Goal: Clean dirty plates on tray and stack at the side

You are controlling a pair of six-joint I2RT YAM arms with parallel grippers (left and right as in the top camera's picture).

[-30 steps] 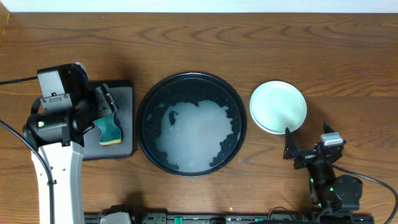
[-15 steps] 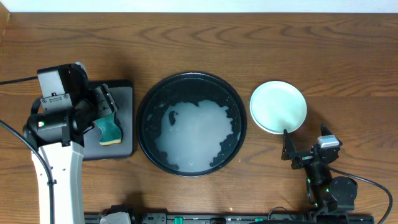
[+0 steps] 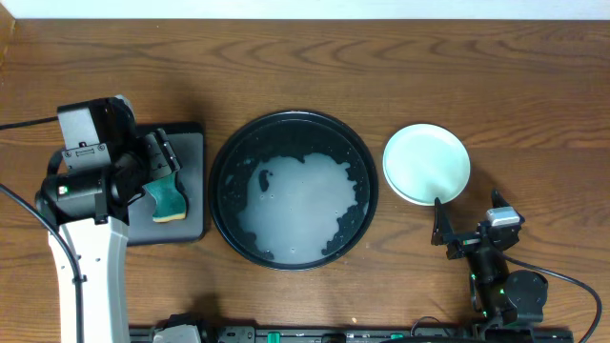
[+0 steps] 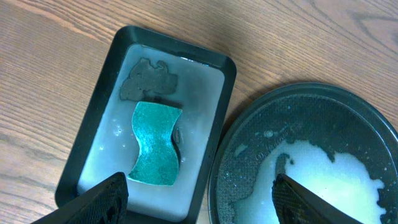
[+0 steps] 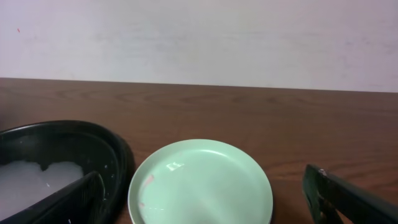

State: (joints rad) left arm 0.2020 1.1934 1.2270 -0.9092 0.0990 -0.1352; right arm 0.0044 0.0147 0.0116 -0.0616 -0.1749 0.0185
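Plates point(image 3: 426, 164) sit as one pile on the bare table just right of the tray point(image 3: 215, 177), near its rim but apart from it. Only the mint top plate shows. A second edge peeks out at the pile's lower left, so there is more than one, count unclear. Right wrist view shows the same top plate point(image 5: 200, 183), with a few small smears or glints on it, can't tell which. The tray point(image 5: 118, 152) is at its left.

The tray holds no plates, only white foam and dark specks in a puddle, also seen in the left wrist view point(image 4: 311, 88).

Change: over the last second the right gripper point(image 3: 467, 231) hardly moves, staying beside the pile. The last half second shows no motion. Its fingers are spread wide with nothing between them, and in its own view point(image 5: 205, 200) it is clear of the plate rim. The pile hasn't shifted.

The left gripper point(image 3: 162, 171) hasn't moved at all. It hangs over the small rectangular tray point(image 3: 191, 143), fingers spread and holding nothing point(image 4: 202, 200). The green sponge point(image 4: 155, 143) lies flat in soapy water in that tray point(image 4: 177, 46).

Judgement: the last plate looks released, the tray is emptied, and the sponge is parked. The task looks done or nearly so, with both arms idle.
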